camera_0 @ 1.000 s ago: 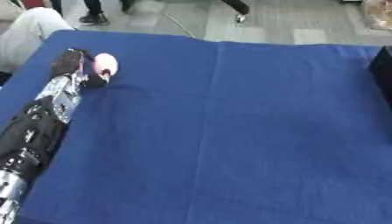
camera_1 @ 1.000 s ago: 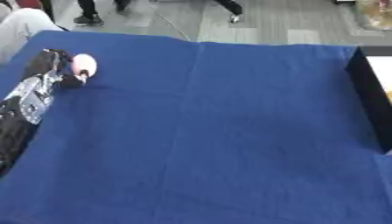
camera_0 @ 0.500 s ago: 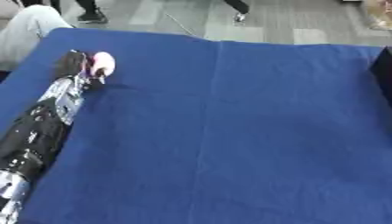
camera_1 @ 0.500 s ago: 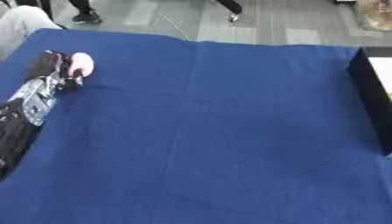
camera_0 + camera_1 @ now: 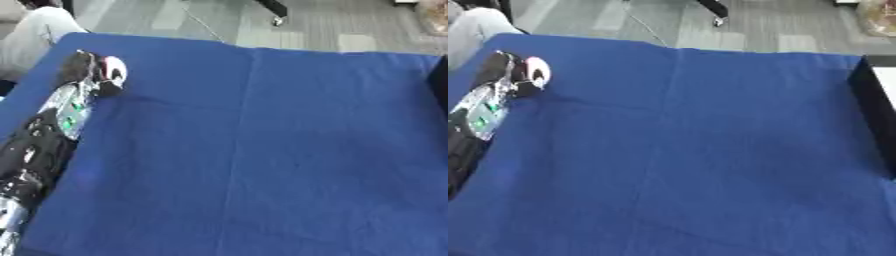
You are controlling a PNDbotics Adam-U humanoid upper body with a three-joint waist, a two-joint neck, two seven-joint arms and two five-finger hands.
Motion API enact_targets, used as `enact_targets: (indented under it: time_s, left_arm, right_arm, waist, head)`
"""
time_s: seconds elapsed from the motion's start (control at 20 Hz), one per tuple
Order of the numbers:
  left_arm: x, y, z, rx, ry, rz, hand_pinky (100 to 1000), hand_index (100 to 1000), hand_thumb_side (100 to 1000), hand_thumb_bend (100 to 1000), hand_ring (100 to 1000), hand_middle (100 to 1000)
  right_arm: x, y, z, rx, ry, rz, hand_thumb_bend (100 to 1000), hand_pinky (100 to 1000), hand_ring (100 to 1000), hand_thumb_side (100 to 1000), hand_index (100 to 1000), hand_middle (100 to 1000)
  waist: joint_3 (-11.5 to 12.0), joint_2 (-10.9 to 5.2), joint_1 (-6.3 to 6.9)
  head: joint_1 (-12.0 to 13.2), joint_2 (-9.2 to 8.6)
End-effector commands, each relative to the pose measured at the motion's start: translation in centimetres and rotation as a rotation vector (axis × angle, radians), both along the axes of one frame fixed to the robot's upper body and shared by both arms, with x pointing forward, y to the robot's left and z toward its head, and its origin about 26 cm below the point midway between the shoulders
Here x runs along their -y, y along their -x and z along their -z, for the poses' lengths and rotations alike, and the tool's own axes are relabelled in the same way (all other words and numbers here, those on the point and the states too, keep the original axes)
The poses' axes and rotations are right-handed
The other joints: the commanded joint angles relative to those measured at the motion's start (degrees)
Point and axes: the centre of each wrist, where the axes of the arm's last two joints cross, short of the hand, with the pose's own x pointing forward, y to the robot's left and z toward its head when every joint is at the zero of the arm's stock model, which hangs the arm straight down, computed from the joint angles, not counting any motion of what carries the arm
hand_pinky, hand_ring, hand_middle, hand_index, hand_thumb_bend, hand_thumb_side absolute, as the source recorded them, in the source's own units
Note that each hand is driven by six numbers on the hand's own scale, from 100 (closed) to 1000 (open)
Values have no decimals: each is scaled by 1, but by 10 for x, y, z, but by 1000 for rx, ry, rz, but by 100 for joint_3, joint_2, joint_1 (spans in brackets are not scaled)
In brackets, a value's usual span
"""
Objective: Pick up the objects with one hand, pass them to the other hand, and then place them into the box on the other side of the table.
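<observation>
My left arm reaches up the left side of the blue table. Its hand [image 5: 85, 72] is at the far left corner with fingers curled round a small round pinkish-white object [image 5: 115, 70] with a red edge. The object sits just above the cloth, and the black fingers hide part of it. The dark box [image 5: 874, 117] stands at the right edge of the table, far from the hand. My right hand shows in neither view.
The blue cloth [image 5: 262, 150] covers the whole table, with a crease running down the middle. Grey floor and a person's legs lie beyond the far edge. A person in white clothing [image 5: 31, 37] sits at the far left corner.
The whole picture has shifted slightly, so the camera moved. The left hand has stayed at the far left corner, curled on the round object.
</observation>
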Motion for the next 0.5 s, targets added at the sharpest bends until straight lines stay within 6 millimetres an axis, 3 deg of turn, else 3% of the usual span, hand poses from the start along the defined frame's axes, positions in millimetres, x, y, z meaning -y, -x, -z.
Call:
enact_targets:
  time_s: [0.05, 0.5]
  left_arm:
    - [-10, 10, -36, 50, -81, 55, 655, 450, 226, 100, 394, 307]
    - [10, 25, -67, 73, -222, 286, 659, 454, 188, 100, 403, 312]
  right_arm:
    - [3, 2, -6, 0, 14, 1, 100, 1000, 755, 268, 935, 787]
    - [-8, -3, 9, -134, 9, -72, 100, 1000, 718, 299, 925, 748]
  waist:
    - [32, -191, 26]
    - [159, -440, 145]
  head:
    - [-63, 25]
    - [-306, 136]
